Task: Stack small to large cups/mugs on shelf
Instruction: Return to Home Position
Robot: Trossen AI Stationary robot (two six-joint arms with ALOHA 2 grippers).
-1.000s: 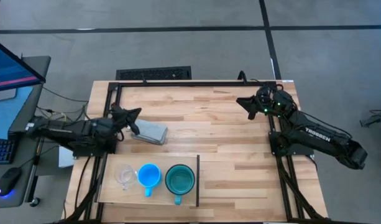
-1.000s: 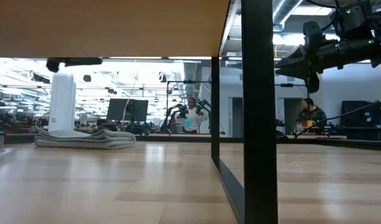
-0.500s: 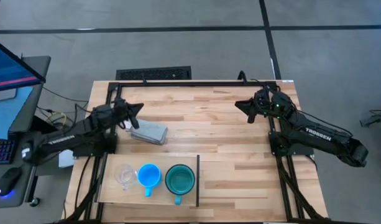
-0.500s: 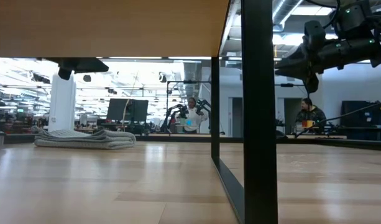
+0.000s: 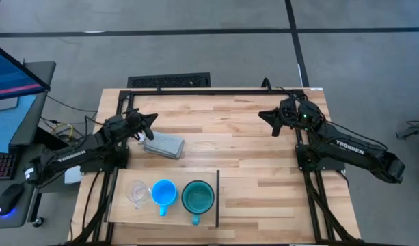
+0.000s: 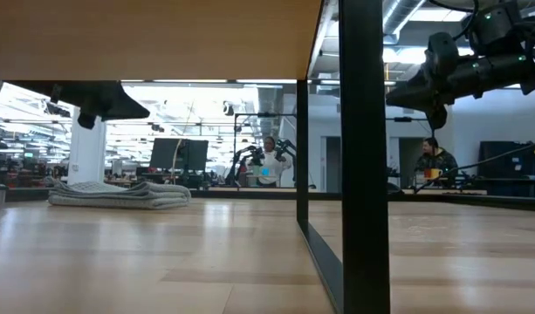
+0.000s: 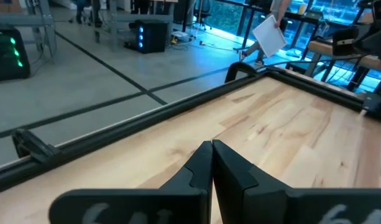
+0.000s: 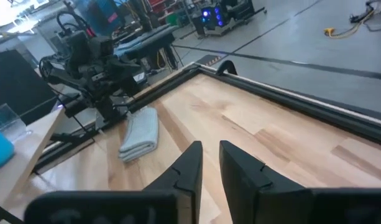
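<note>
Shelf (image 5: 144, 214) at 6 o'clock: clear cup (image 5: 137, 193), blue mug (image 5: 164, 193), teal mug (image 5: 197, 197), likely rigid, slick; pinch rims. Left gripper (image 5: 152, 121) jaws together, right gripper (image 5: 264, 114) jaws slightly apart

The left arm (image 5: 72, 156) lies folded low on its own side, elbow back. The left gripper (image 5: 152, 119) points inward, its two fingers pressed together. Opposite, the right arm (image 5: 346, 147) mirrors it. The right gripper (image 5: 262, 113) is raised and aimed inward, its fingers parallel with a narrow gap between them.
</note>
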